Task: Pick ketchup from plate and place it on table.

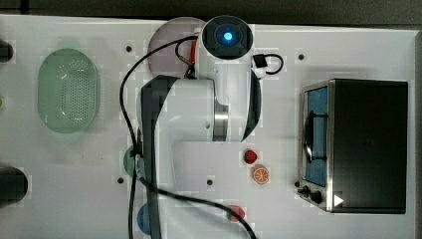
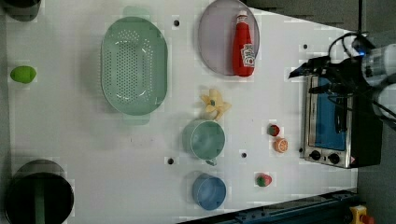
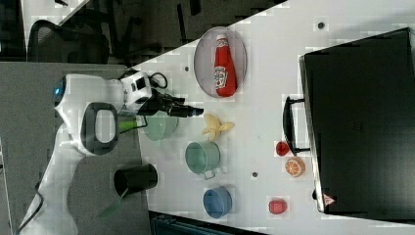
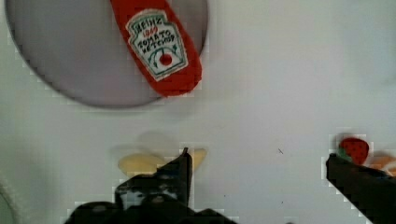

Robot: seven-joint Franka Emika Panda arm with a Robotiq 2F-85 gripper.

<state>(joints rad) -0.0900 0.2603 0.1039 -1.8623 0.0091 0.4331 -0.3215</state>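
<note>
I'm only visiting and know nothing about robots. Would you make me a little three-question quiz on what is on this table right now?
1. True or false: the ketchup lies on the plate.
2. In the left view, which thing lies nearest below the plate: A) the green basket, B) the banana peel, C) the blue bowl?
3. Fill in: the gripper is ___ and holds nothing.

Key: 1 true, with its base just over the rim. 2 B. 3 open; the wrist view shows its fingers wide apart above the white table, short of the bottle.
</note>
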